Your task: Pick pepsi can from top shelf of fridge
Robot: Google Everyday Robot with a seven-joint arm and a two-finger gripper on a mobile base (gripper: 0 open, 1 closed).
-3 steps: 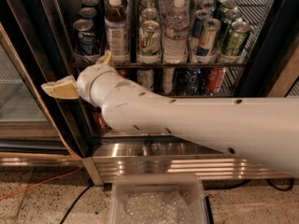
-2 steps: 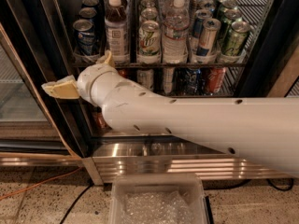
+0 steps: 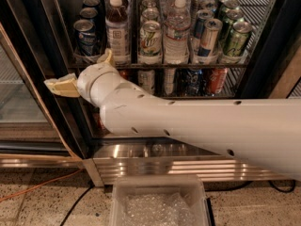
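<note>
The fridge (image 3: 263,55) stands open in front of me, black-framed with wire racks. On the top shelf (image 3: 160,66) the dark blue pepsi can (image 3: 87,36) stands at the front of the leftmost lane, with more dark cans behind it. My gripper (image 3: 78,68) sits at the end of the white arm (image 3: 197,121), just below and in front of that can, level with the shelf's front rail. Its beige fingers (image 3: 61,86) are spread apart, one pointing left and one pointing up. It holds nothing.
Right of the pepsi can stand a tea bottle (image 3: 117,29), a white-and-green can (image 3: 150,41), water bottles (image 3: 176,32), slim blue-and-silver cans (image 3: 209,36) and green cans (image 3: 235,39). Lower racks hold more cans (image 3: 190,81). A clear plastic bin (image 3: 157,204) sits on the floor below the steel base panel (image 3: 188,166). An orange cable (image 3: 37,189) lies at the left.
</note>
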